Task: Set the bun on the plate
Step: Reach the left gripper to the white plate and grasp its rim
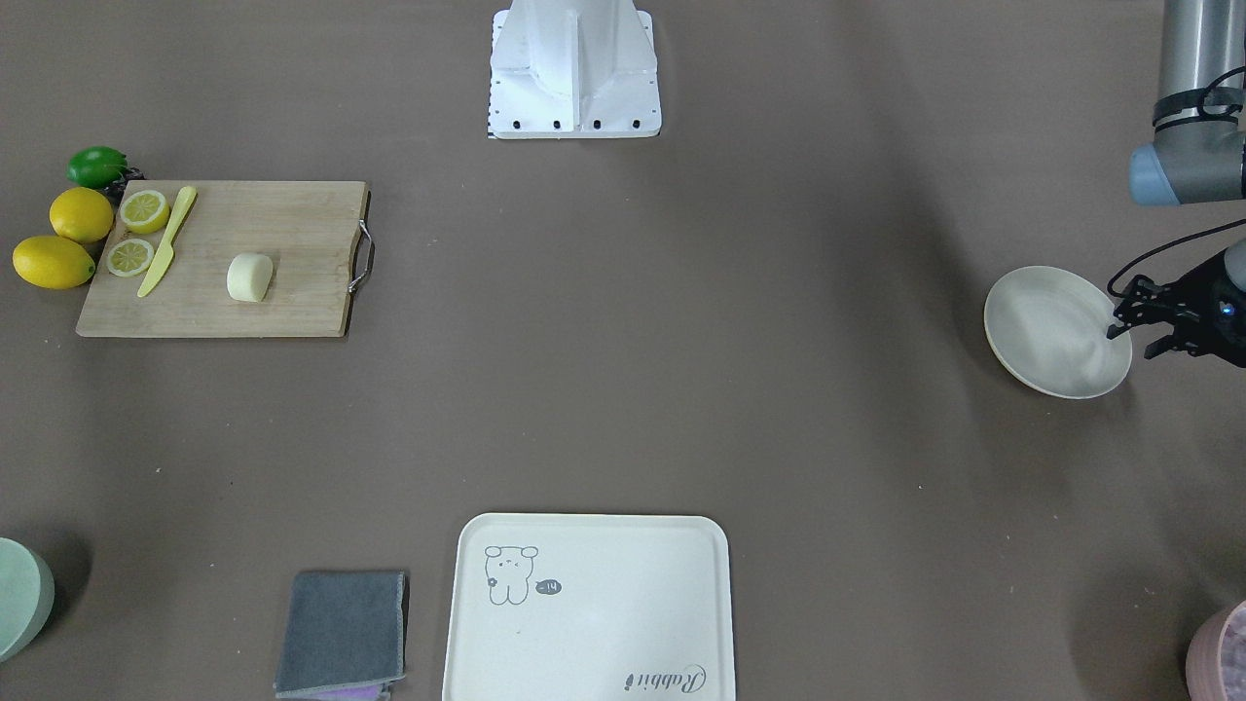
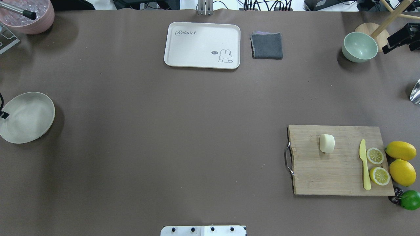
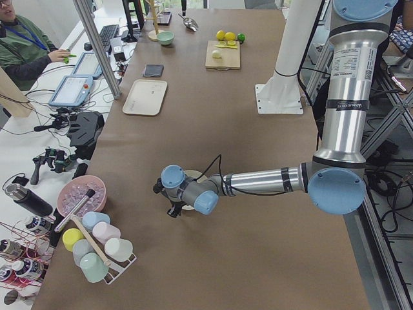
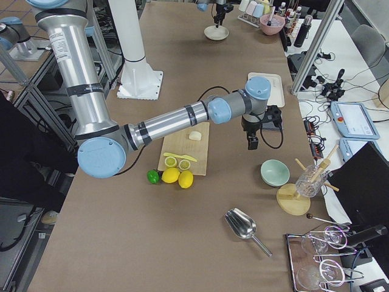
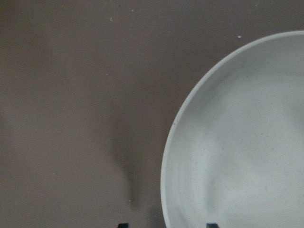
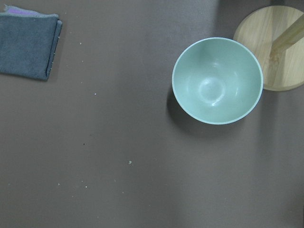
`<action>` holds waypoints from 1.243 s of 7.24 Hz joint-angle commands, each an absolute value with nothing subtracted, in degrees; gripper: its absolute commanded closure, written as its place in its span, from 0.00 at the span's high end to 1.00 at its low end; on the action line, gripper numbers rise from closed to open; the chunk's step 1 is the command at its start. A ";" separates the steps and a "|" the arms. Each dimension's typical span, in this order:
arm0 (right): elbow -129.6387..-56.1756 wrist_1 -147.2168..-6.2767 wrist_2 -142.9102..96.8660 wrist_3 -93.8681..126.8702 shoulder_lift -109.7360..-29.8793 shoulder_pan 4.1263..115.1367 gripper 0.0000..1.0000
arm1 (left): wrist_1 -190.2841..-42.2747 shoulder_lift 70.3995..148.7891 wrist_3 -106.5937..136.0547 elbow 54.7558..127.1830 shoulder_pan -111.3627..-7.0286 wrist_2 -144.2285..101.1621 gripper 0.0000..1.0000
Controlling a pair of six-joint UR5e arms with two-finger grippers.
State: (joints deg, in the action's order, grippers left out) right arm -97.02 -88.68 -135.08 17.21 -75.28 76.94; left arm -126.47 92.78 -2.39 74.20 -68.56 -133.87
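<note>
The pale cream bun (image 1: 250, 277) (image 2: 327, 143) (image 4: 195, 135) lies on a wooden cutting board (image 2: 338, 170), far from both grippers. The off-white round plate (image 1: 1056, 331) (image 2: 26, 117) (image 5: 237, 142) rests on the table at the robot's left end. My left gripper (image 1: 1134, 333) is open at the plate's edge. In the left wrist view its fingertips (image 5: 122, 224) stand on either side of the rim. My right gripper (image 2: 398, 39) (image 4: 252, 143) hangs high near the pale green bowl (image 6: 217, 80), open and holding nothing.
On the board lie a yellow knife (image 2: 365, 164) and two lemon halves (image 2: 375, 155), with whole lemons (image 2: 401, 150) and a lime (image 2: 410, 200) beside it. A cream tray (image 2: 202, 45), grey cloth (image 2: 266, 46), wooden stand (image 6: 280, 47), pink bowl (image 2: 28, 16) and metal scoop (image 4: 241, 225) line the far edge.
</note>
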 commanded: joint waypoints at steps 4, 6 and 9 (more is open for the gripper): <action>-97.65 -88.68 -135.00 17.40 -75.67 76.90 1.00 | -126.65 92.99 -2.55 74.00 -68.47 -133.86 0.00; -97.65 -88.68 -135.00 17.49 -75.24 76.90 1.00 | -126.91 92.99 -2.55 73.83 -67.07 -133.42 0.00; -97.56 -88.68 -134.91 17.49 -74.80 76.90 1.00 | -126.13 94.21 -1.94 76.98 -69.58 -139.61 0.00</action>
State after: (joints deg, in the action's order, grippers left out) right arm -97.64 -88.68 -134.92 17.43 -74.93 76.90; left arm -126.49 93.34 -2.28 75.77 -67.75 -135.70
